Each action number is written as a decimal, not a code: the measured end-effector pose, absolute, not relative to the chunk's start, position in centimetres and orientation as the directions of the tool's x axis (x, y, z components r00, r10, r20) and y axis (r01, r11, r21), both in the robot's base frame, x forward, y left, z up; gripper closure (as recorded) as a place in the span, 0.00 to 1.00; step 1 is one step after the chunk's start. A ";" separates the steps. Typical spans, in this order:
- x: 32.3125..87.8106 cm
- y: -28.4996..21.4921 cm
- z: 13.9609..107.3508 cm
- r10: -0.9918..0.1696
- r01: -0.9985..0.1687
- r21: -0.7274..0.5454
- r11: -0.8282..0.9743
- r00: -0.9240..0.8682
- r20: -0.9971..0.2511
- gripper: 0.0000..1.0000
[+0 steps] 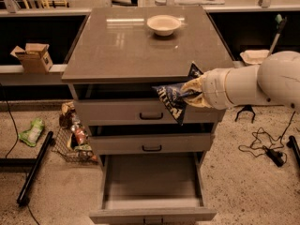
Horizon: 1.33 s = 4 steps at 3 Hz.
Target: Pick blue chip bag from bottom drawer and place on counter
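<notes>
One gripper point(189, 94) is pinching the blue chip bag point(172, 100) by its middle, holding it just below the counter's point(117, 46) front edge, in front of the top drawer point(117, 111). The bag is needing more lift, I judge, before crossing the counter's lip; aiming for the bare near half is avoiding the white bowl point(163, 25) sitting toward the counter's far edge. Below the counter, the bottom drawer point(152, 215) is standing open. Left of the counter, a green packet point(32, 131) and a wire basket point(70, 142) are lying on the speckled floor.
</notes>
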<state>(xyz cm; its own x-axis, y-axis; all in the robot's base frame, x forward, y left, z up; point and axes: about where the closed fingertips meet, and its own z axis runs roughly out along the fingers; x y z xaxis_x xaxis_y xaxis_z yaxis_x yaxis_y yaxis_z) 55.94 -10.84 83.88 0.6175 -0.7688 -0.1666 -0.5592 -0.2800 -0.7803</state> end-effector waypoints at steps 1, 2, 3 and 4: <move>58.3 -11.0 85.9 -0.767 -0.521 -0.806 -0.282 0.626 -0.137 1.00; 64.8 -11.0 89.4 -0.765 -0.470 -0.825 -0.312 0.640 -0.075 1.00; 70.5 -9.9 91.7 -0.759 -0.437 -0.842 -0.317 0.650 -0.052 1.00; 75.9 -9.2 92.3 -0.771 -0.447 -0.849 -0.282 0.632 -0.077 1.00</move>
